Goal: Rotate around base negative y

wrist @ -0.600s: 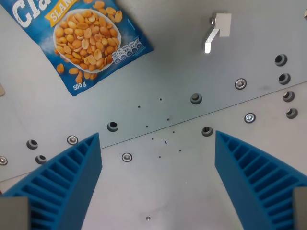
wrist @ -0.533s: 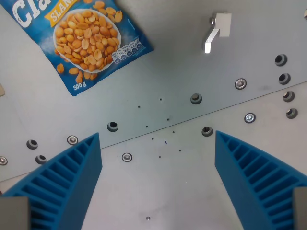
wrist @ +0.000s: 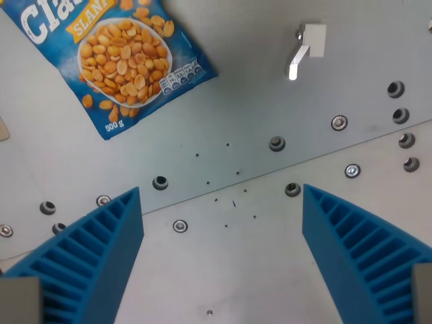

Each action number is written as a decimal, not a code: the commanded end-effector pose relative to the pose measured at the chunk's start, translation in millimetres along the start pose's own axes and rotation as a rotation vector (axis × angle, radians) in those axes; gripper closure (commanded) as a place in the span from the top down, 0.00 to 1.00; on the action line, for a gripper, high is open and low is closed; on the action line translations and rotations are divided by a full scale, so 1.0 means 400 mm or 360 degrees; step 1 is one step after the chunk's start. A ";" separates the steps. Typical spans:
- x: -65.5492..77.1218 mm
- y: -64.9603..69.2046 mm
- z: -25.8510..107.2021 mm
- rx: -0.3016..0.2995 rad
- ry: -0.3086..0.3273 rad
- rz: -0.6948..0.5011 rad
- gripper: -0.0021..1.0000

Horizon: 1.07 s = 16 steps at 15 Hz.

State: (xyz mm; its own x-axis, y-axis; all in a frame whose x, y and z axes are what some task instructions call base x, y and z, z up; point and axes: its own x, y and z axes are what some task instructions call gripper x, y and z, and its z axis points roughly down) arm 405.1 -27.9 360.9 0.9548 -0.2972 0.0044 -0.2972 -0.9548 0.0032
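Gaping blue hand (wrist: 223,260) holding nothing

A blue foil bag of peanuts (wrist: 111,61) lies flat on the grey metal table (wrist: 223,270) at the wrist view's upper left. A small white bracket (wrist: 307,46) sits well apart at the upper right. A seam with bolts (wrist: 339,122) crosses the table between them and the gripper (wrist: 223,260) below.
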 end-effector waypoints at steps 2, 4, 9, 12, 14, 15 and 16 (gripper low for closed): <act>-0.009 0.002 -0.002 0.0066 0.0208 0.0002 1.00; -0.009 0.002 -0.002 0.0078 0.0248 0.0002 1.00; -0.009 0.002 -0.002 0.0110 0.0350 0.0003 1.00; -0.009 0.002 -0.002 0.0129 0.0411 0.0004 1.00; -0.009 0.002 -0.002 0.0141 0.0451 0.0004 1.00; -0.009 0.002 -0.002 0.0147 0.0471 0.0004 1.00; -0.009 0.002 -0.002 0.0154 0.0492 0.0004 1.00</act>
State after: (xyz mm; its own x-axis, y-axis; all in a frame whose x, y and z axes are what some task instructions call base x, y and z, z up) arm 417.2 -28.9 364.8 0.9517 -0.2969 0.0778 -0.2968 -0.9548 -0.0133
